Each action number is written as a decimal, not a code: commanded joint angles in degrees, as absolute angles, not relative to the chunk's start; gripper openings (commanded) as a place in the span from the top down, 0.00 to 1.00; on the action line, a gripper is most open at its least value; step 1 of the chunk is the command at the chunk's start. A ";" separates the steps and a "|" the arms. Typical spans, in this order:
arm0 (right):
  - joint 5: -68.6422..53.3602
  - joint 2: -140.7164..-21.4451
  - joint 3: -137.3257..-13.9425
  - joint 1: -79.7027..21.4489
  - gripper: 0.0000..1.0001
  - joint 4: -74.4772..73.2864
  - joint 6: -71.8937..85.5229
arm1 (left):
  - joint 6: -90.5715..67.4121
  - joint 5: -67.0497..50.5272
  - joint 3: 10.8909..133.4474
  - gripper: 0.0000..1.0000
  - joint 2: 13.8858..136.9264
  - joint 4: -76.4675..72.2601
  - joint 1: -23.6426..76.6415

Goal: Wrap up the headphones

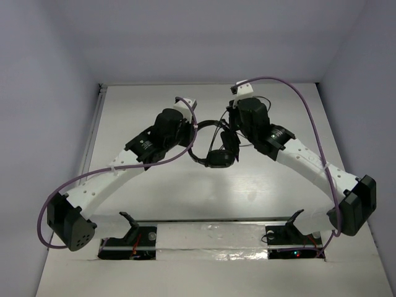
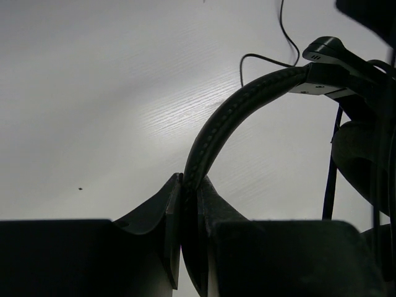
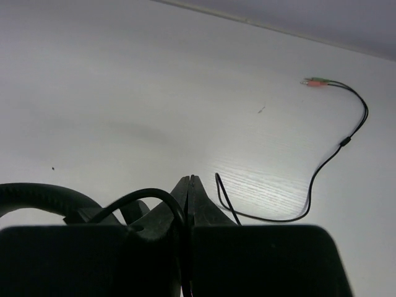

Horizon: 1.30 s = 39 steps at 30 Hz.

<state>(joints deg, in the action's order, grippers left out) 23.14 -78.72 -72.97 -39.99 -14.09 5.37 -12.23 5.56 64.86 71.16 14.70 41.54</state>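
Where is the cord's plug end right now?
In the right wrist view the plug lies on the table at upper right, well beyond the right gripper, its cord curving back toward the shut jaws.

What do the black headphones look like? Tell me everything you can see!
The headphones are small and black, held over the white table between the two arms. The curved headband looks like stitched leather, and the left end effector is shut on it. A dark round earcup sits below its end. The thin black cord seems pinched in the shut right end effector, then trails loose across the table to green and pink plugs.
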 commanded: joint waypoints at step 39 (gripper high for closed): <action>-23.29 -82.87 -52.11 -27.86 0.67 35.15 19.51 | -21.71 -19.25 93.32 1.00 68.29 14.41 32.78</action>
